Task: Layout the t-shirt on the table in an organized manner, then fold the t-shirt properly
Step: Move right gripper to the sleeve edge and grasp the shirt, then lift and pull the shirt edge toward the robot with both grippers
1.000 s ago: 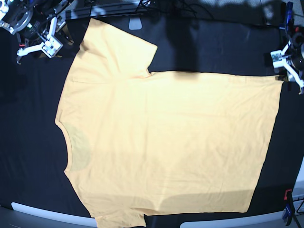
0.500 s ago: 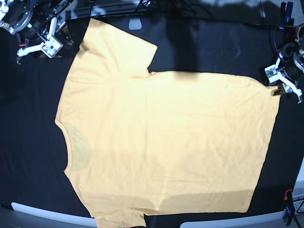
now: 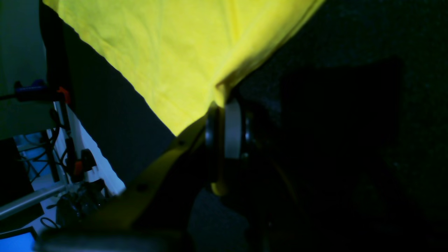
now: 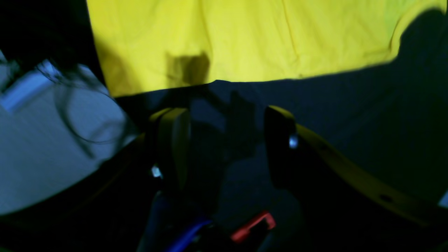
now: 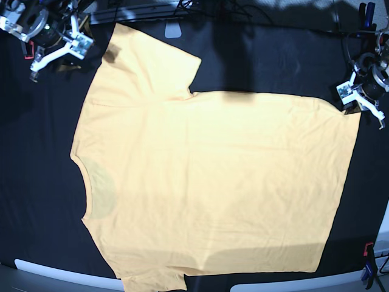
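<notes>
The pale yellow-orange t-shirt [image 5: 206, 182] lies spread flat on the black table [image 5: 285, 61], with its neck to the left and its hem to the right. My left gripper [image 5: 355, 102] is shut on the hem's far right corner. In the left wrist view the closed fingers [image 3: 231, 129] pinch a fold of the t-shirt [image 3: 175, 52]. My right gripper [image 5: 67, 50] hovers open beside the upper sleeve at the top left. In the right wrist view my right gripper [image 4: 225, 140] holds nothing, and the t-shirt [image 4: 245, 38] edge lies just beyond it.
A white rim [image 5: 55, 271] runs along the table's near edge. A red clamp [image 5: 368, 248] sits at the lower right and a blue clamp [image 5: 368, 12] at the top right. Cables and frame bars [image 5: 200, 7] line the far edge.
My left gripper has closed on the hem corner. My right gripper has opened wider and shifted up and right, closer to the sleeve.
</notes>
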